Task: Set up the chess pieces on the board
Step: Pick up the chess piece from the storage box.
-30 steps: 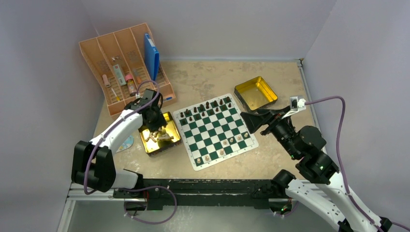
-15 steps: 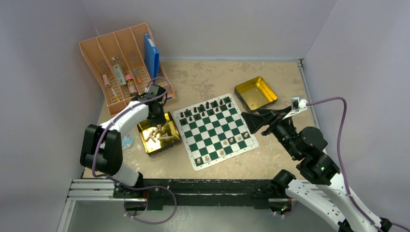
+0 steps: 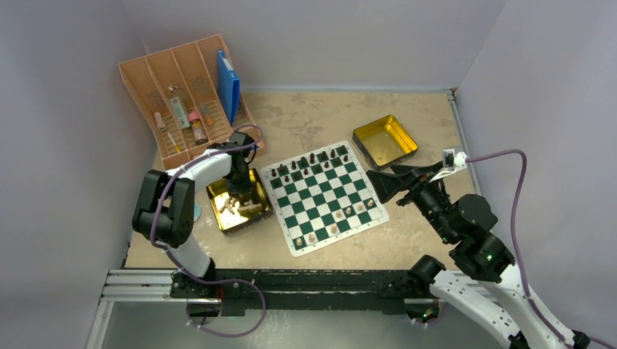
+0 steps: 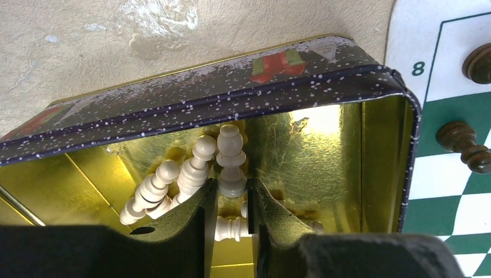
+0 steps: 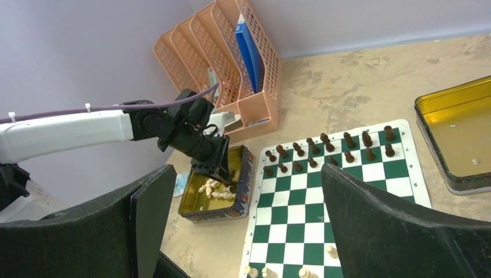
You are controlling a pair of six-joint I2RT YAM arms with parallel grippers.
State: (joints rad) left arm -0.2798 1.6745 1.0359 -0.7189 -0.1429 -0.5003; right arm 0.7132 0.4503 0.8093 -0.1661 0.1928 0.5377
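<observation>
table (image 3: 305, 120): mottled beige | on it: board (image 3: 331, 190), left tin (image 3: 227, 227), right tin (image 3: 384, 139), orange organizer (image 3: 145, 80)

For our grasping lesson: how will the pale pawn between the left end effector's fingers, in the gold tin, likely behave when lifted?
The pawn looks wooden, so probably rigid and light. Its smooth, rounded shape may let it pivot or slip in the left end effector. Other pale pieces piled beside it could shift or roll.

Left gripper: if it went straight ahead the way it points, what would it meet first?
The light pawn between the left gripper's fingers. Beyond it, probably the gold inside of the tin, though depth is unclear.
</observation>
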